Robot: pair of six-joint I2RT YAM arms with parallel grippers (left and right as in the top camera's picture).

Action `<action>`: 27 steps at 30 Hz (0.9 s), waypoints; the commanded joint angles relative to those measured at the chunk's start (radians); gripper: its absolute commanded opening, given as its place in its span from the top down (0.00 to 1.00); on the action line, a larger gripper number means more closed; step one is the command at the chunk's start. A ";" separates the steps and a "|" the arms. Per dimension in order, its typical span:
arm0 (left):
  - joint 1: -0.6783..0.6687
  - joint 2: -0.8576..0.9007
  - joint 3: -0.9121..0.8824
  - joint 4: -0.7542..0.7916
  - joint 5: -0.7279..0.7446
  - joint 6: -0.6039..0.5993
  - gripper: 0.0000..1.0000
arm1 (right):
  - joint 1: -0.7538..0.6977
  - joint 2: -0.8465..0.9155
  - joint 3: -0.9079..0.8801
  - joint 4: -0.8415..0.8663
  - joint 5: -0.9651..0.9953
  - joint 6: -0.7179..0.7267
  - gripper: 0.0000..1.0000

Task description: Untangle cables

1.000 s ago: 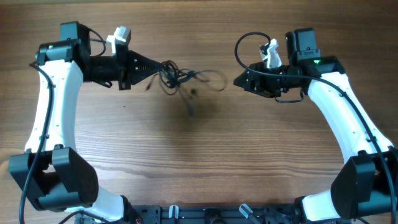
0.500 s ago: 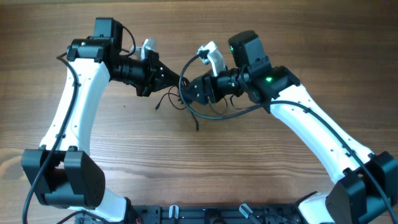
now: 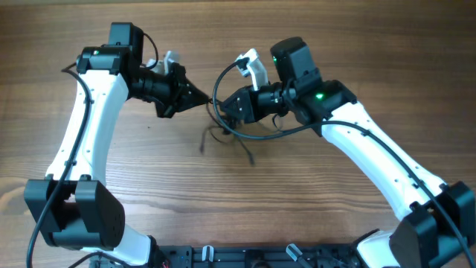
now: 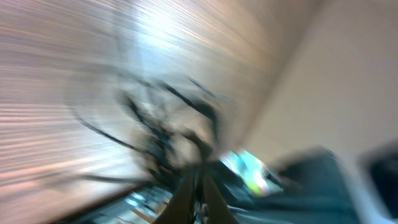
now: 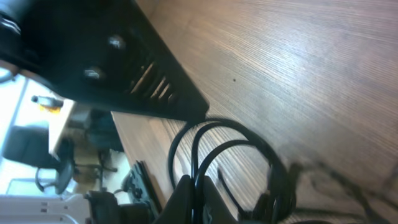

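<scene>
The left gripper (image 3: 201,102) and right gripper (image 3: 226,112), tips near together, both pinch the cables (image 3: 245,150).

No readable text, no labels, brands, numbers or signs, left wrist view blurred

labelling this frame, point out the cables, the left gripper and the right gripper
cables (image 3: 246,152): overhead view, on a loose strand trailing below the grippers
left gripper (image 3: 204,102): overhead view, at its closed fingertips
right gripper (image 3: 225,112): overhead view, at its closed fingertips
</scene>
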 commanded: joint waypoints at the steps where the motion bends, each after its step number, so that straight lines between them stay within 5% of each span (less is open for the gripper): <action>1: 0.026 -0.009 0.005 -0.006 -0.332 -0.037 0.93 | -0.078 -0.167 0.017 0.048 0.016 0.164 0.96; 7: 0.025 -0.009 0.005 -0.013 -0.310 -0.024 0.76 | -0.104 -0.256 0.017 0.142 0.019 0.248 0.96; 8: 0.026 -0.009 0.005 -0.018 -0.230 0.050 0.65 | -0.104 -0.253 0.017 0.129 0.031 0.248 0.96; 9: 0.027 -0.009 0.005 -0.019 -0.070 0.217 0.40 | -0.104 -0.246 0.017 0.087 0.085 0.248 0.96; 10: 0.033 -0.009 0.005 -0.026 0.078 0.339 0.00 | -0.104 -0.235 0.017 0.032 0.163 0.247 0.96; 13: 0.039 -0.009 0.005 -0.050 0.332 0.565 0.00 | -0.104 -0.176 0.016 -0.068 0.234 0.211 0.96; 19: -0.004 -0.009 0.005 -0.035 0.351 0.578 0.00 | -0.069 -0.032 0.016 0.031 0.041 0.299 0.96; 23: -0.040 -0.009 0.005 -0.015 0.232 0.573 0.20 | -0.027 -0.013 0.016 0.174 -0.032 0.404 0.96; 24: -0.042 -0.009 0.005 -0.019 0.204 0.573 0.33 | -0.027 -0.013 0.016 0.227 -0.064 0.446 0.96; 27: -0.042 -0.009 0.005 -0.025 0.181 0.575 0.43 | -0.027 -0.013 0.016 0.259 -0.080 0.480 0.96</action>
